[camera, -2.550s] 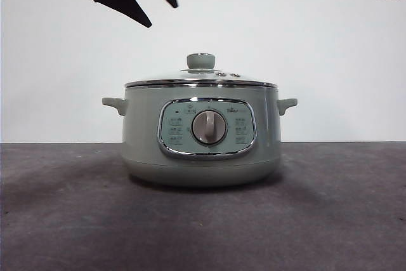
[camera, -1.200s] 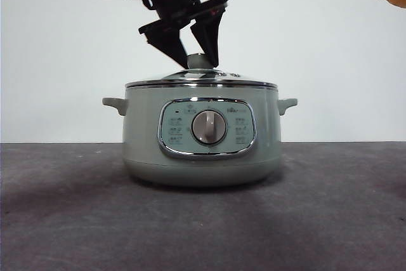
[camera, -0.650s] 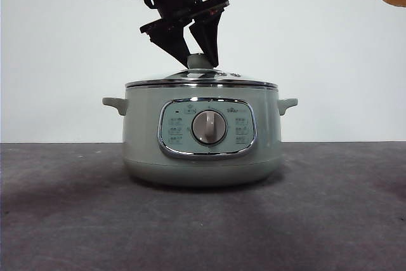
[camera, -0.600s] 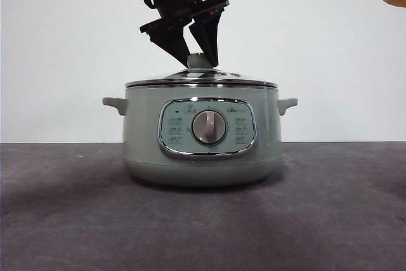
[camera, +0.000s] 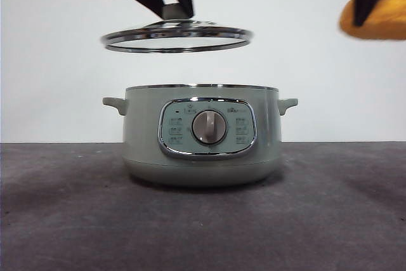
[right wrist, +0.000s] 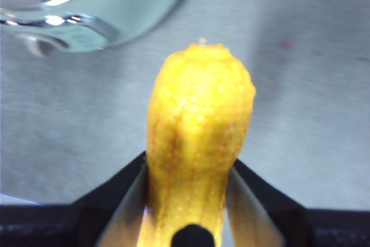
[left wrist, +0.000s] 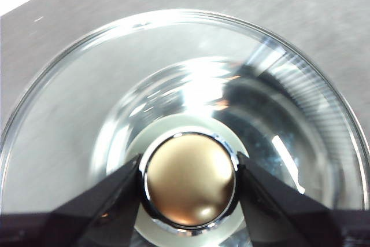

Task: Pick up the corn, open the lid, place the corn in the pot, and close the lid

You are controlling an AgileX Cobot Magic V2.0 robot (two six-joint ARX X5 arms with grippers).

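The pot [camera: 202,136] stands on the dark table [camera: 63,220], open at the top, its dial facing the front camera.

Above the pot and a little toward its left handle, the lid [camera: 176,35] hangs in the air, well clear of the rim and roughly level. The left gripper [camera: 170,9] comes down from the upper edge of the front view and has its jaws clamped on the lid's knob [left wrist: 189,180]; the left wrist view shows a black jaw pressed against each side of the knob's shiny cap, with the glass disc spread out below.

Up and to the right of the pot, beyond its right handle, the corn [camera: 374,20] is held in the air by the right gripper [right wrist: 188,201]. The right wrist view shows both jaws squeezing the corn's lower part, with its bumpy yellow tip sticking out past them.
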